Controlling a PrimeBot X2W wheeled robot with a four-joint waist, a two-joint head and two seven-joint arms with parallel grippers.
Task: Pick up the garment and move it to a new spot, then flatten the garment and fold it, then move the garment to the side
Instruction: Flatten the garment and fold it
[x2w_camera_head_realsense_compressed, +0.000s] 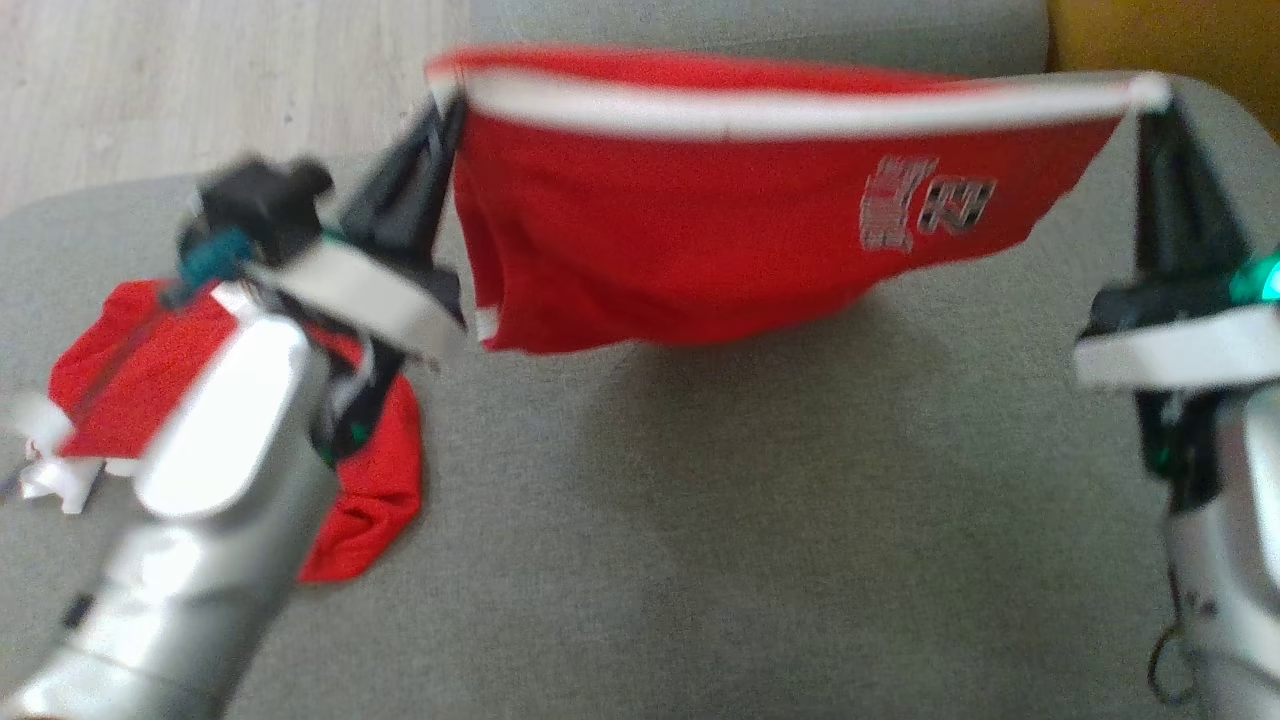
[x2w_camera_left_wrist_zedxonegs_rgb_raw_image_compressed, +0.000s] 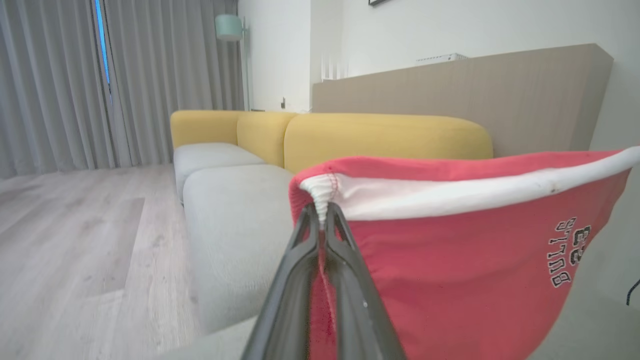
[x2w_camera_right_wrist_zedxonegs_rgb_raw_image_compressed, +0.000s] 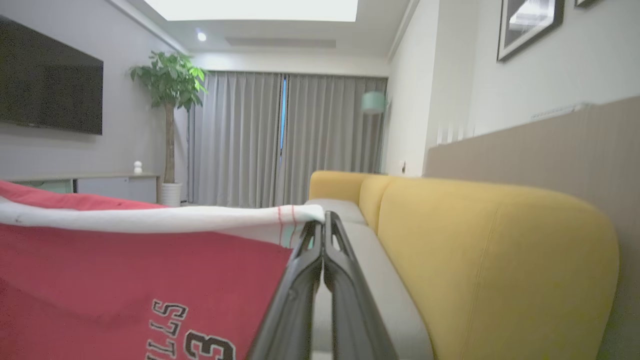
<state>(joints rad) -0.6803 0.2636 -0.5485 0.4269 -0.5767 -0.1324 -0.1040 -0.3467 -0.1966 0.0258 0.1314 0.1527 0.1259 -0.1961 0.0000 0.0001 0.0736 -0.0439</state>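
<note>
The red Bulls shorts (x2w_camera_head_realsense_compressed: 700, 230) hang in the air, stretched wide between the two grippers above the grey sofa seat cushion (x2w_camera_head_realsense_compressed: 700, 540) and not touching it. The left gripper (x2w_camera_head_realsense_compressed: 445, 105) is clamped on one end of the white side stripe, where the left wrist view shows the stripe bunched between its closed fingertips. The right gripper (x2w_camera_head_realsense_compressed: 1150, 98) is pinched tight on the stripe's other end, its dark fingers pressed together over the cloth in the right wrist view. The side stripe runs nearly level and taut from one gripper to the other, and the red fabric sags below it, with the "BULLS 23" print (x2w_camera_head_realsense_compressed: 925, 205) near the right gripper. A second red garment (x2w_camera_head_realsense_compressed: 375, 500) lies crumpled on the cushion, partly under the left forearm (x2w_camera_head_realsense_compressed: 220, 440). The yellow sofa backrest (x2w_camera_right_wrist_zedxonegs_rgb_raw_image_compressed: 500, 250) rises beside the cushion.
</note>
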